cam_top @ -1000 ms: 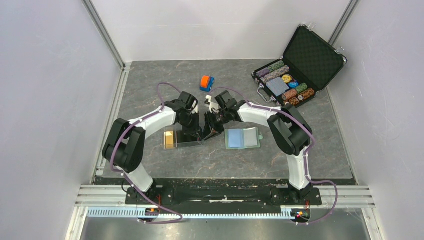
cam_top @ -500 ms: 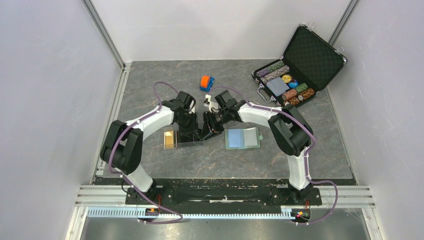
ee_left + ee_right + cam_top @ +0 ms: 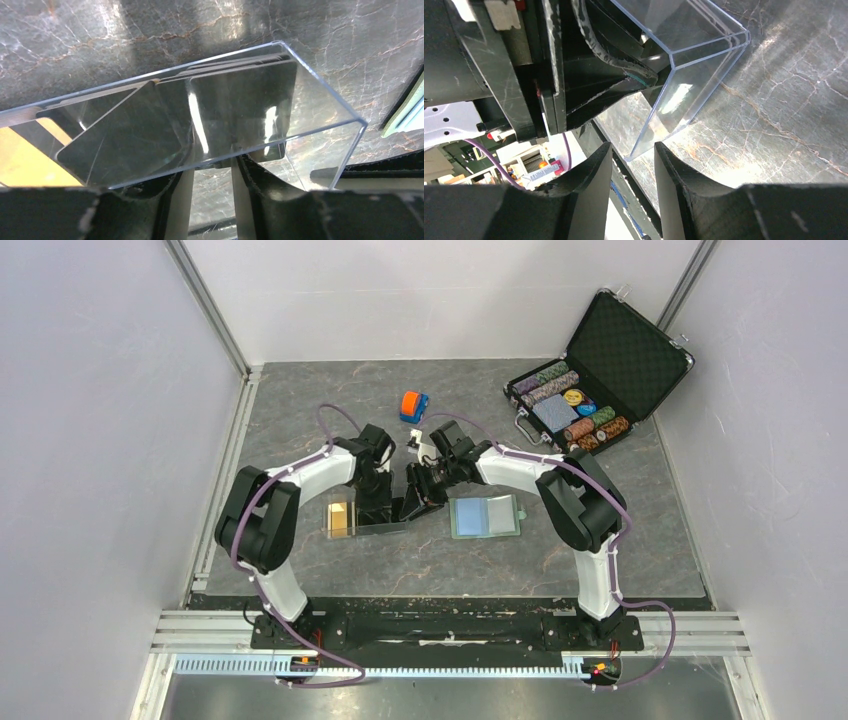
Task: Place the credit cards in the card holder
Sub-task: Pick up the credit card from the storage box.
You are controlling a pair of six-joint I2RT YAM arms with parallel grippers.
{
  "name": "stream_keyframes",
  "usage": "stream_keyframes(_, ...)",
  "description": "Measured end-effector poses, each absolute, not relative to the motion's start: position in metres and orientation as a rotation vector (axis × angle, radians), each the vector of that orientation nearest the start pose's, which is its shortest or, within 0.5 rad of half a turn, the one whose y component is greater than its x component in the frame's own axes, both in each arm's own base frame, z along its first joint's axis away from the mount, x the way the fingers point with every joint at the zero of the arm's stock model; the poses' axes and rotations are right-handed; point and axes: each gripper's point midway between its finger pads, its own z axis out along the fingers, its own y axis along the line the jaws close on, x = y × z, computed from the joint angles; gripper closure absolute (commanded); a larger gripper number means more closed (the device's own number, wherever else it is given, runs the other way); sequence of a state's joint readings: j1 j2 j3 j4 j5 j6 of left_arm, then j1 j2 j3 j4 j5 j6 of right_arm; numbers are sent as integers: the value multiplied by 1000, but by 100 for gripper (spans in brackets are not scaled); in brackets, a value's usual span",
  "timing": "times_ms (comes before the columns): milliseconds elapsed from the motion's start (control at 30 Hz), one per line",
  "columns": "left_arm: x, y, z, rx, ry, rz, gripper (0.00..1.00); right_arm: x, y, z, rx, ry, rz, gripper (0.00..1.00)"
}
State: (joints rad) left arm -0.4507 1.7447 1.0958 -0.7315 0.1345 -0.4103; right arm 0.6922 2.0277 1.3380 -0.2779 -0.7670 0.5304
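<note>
Faces black credit cards (image 3: pixel 235 110) straight ahead of spread left hand (image 3: pixel 212 170), long axis crosswise, inside clear tray (image 3: pixel 345 145). Holds right hand (image 3: pixel 631 150) spread at tray corner; card holder (image 3: pixel 485 517) near, rightward.

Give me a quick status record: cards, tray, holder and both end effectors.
tray: clear, upright, left of the holder
black cards: inside the tray, leaning
orange card: in the tray's left end
holder: open flat, pale blue inside up, no card seen in it
left end effector: open, at the tray's long side
right end effector: open, at the tray's right corner
far side: toy car, open chip case
</note>
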Motion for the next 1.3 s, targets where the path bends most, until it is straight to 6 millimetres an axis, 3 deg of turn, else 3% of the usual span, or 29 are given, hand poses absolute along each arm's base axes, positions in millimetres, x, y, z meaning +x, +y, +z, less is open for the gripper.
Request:
stream_keyframes(100, 260, -171, 24, 80, 3018, -311, 84, 251, 386, 67, -565, 2709, 1398, 61)
stream_keyframes(300, 259, -172, 24, 82, 3027, -318, 97, 251, 386, 67, -566, 2709, 1398, 61)
stream_keyframes(900, 259, -175, 26, 87, 3022, -336, 98, 251, 384, 67, -560, 2719, 1394, 61)
stream_keyframes(1300, 262, -179, 45, 97, 2980, -370, 98, 252, 383, 66, -559, 2719, 1391, 61)
